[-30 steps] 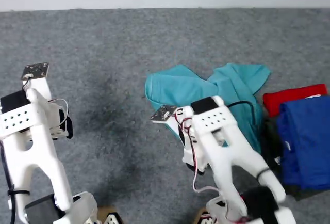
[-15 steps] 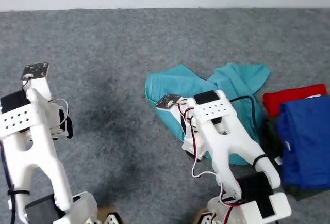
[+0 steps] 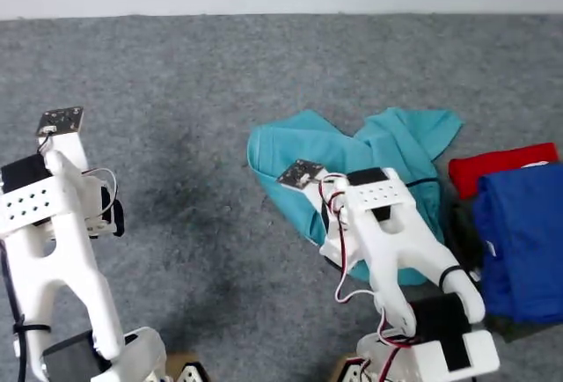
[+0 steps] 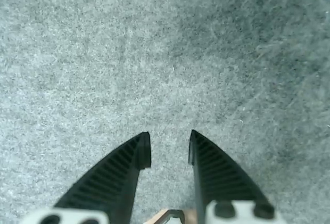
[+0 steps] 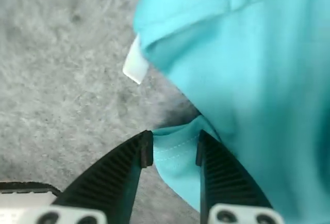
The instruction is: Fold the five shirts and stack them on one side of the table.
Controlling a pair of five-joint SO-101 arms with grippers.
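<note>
Where the right gripper hangs at 5 o'clock, its fingers are narrowly parted around a hem of the teal shirt. At 8 o'clock the left gripper is slightly open over grey carpet, holding nothing. At 3 o'clock a blue shirt overlaps a red shirt.

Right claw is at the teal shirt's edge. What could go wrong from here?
1. The right claw is open with only a small hem corner of the teal shirt between its fingers, so closing may miss it or slip off.
2. The shirt lies crumpled in overlapping layers, so a pull may bunch it instead of spreading it.
3. The blue shirt and red shirt lie close beside it, and dragging could disturb them.
</note>
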